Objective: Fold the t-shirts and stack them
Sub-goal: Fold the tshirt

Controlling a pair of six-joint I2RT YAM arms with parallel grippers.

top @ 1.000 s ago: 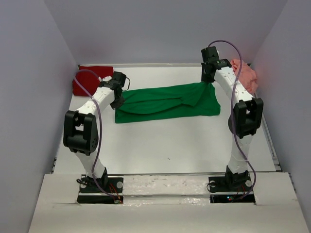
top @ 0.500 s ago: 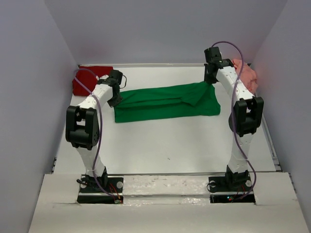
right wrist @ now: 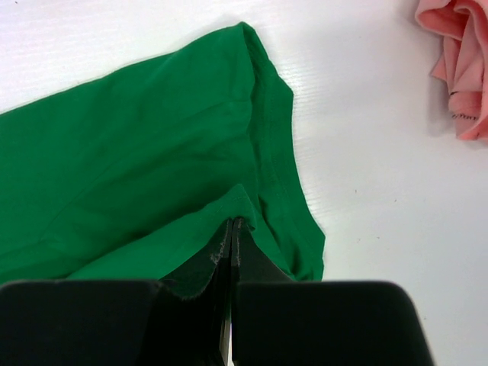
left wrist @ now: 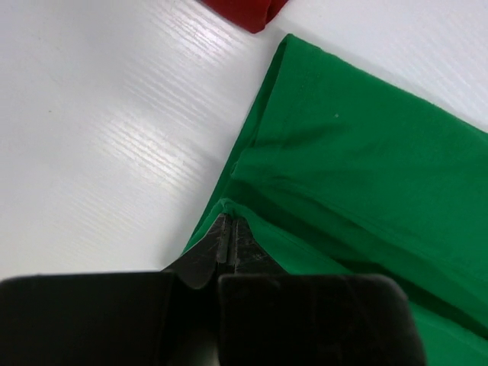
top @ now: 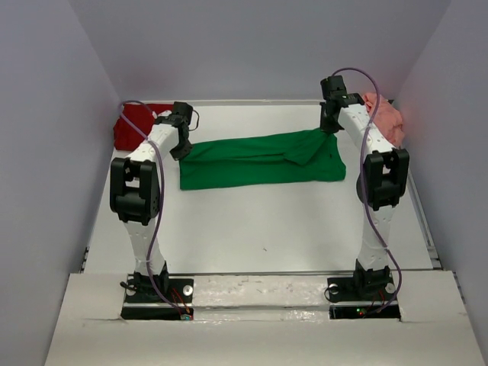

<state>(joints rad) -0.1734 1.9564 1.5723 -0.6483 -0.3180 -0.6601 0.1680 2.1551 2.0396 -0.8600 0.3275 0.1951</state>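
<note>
Nearest, the left arm (top: 136,194) and the right arm (top: 379,183) rise from their bases at the near edge of the white counter (top: 259,229) and reach away toward its far half.

Past the middle of the counter lies the green t-shirt (top: 259,164). It is stretched out as a long band running left to right, mostly flat, with creases gathered toward its right end.

The left claw (left wrist: 229,232) grips the left end of that band, nearer than its far-left corner. Its two fingers are pressed together, with a fold of green cloth pinched at their tips. The right claw (right wrist: 231,223) is closed the same way near the right end, short of the far-right corner, where a small peak of green fabric is caught between the fingertips. Both claws sit low over the counter.

Farther back, the dark red t-shirt (top: 136,126) lies in a compact lump in the far left corner, just beyond the left claw. A strip of white counter separates it from the green shirt's edge. The salmon pink t-shirt (top: 385,118) is crumpled in the far right corner, to the right of the right claw and apart from the green cloth.
</note>
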